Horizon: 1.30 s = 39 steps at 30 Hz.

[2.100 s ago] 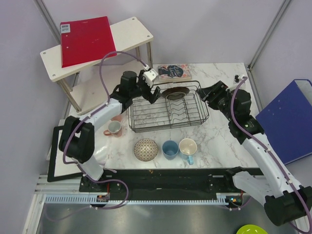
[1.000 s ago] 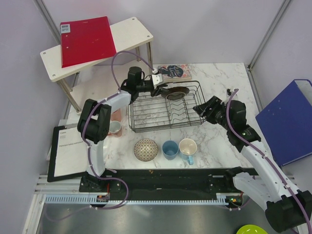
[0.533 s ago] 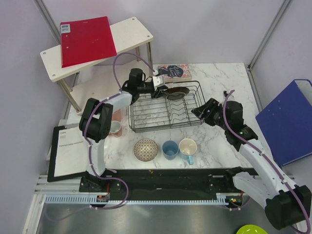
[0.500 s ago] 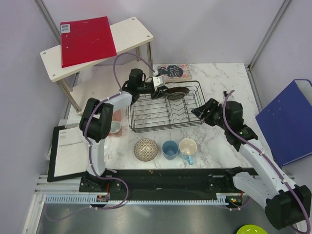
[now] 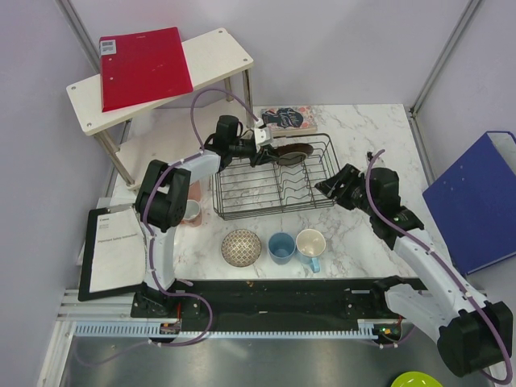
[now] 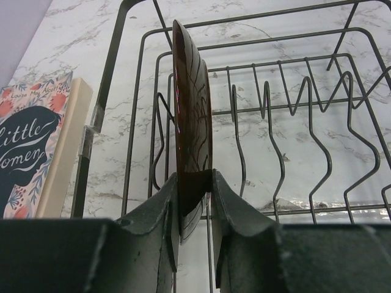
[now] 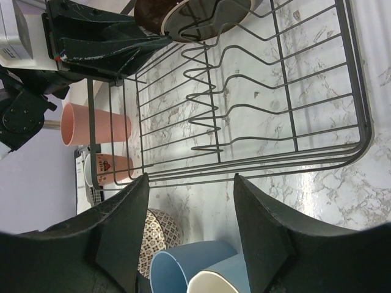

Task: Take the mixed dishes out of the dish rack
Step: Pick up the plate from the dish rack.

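While the left arm (image 5: pixel 181 165) bends at the elbow and reaches sideways over the back left corner of the dish rack (image 5: pixel 266 193), the left jaws are squeezed tight on the dark red-brown plate (image 6: pixel 192 116). Its two dark fingers (image 6: pixel 164 210) press one on each face, low on the rim. The plate stands up on its edge in the back row of the rack, between the wavy wires. It is very near the rack's back wall. A Little Women book (image 6: pixel 30 152) lies flat on the counter (image 5: pixel 363 133) just outside that wall.

The right arm (image 5: pixel 411 234) comes up from the near edge and points left at the right end of the rack. The right jaws are spread wide with nothing between them. I cannot tell if they touch the wire.

Left of the rack are the salmon-pink tumbler (image 7: pixel 95 132) and the small pale cup (image 7: pixel 110 168), close together. In front of the rack, in a row, are the brown-and-cream patterned bowl (image 5: pixel 241 247), the blue cup (image 5: pixel 280 247) and the light-blue mug with cream inside (image 5: pixel 310 243). A strip of bare marble runs between that row and the rack. More bare marble shows to the right of the rack.
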Each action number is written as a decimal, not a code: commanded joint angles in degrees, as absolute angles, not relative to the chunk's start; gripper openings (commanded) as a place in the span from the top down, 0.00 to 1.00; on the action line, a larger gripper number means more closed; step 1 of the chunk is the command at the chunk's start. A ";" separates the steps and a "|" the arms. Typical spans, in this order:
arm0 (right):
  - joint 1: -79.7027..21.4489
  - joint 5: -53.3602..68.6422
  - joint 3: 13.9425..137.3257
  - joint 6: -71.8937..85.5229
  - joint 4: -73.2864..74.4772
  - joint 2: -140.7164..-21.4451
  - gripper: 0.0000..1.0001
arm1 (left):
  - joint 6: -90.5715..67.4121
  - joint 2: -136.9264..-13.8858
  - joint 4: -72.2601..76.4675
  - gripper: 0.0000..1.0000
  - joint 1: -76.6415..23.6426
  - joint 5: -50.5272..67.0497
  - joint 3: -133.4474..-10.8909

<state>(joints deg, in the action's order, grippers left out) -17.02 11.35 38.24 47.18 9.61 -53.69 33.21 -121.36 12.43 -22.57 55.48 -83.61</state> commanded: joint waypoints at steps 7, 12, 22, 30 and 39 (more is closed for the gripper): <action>-16.96 12.83 37.53 47.81 5.89 -54.76 0.36 | 34.80 -121.03 10.37 0.98 -22.41 57.65 -86.13; -16.96 12.92 37.09 48.08 5.71 -54.23 0.37 | 33.84 -120.50 9.58 0.98 -22.15 59.23 -87.89; -16.88 12.75 36.92 47.73 5.89 -53.53 0.37 | 30.16 -119.53 10.19 0.98 -20.92 63.01 -91.93; -16.96 9.84 35.25 46.32 6.33 -55.28 0.37 | 22.86 -120.41 17.92 0.98 -19.60 66.00 -93.51; -16.96 10.02 34.28 47.02 4.92 -55.90 0.37 | 8.09 -119.71 32.60 0.98 -17.32 69.87 -94.57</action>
<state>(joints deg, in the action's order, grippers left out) -17.02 10.48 34.76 47.13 7.53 -55.57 15.09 -121.36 19.11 -18.76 67.02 -90.52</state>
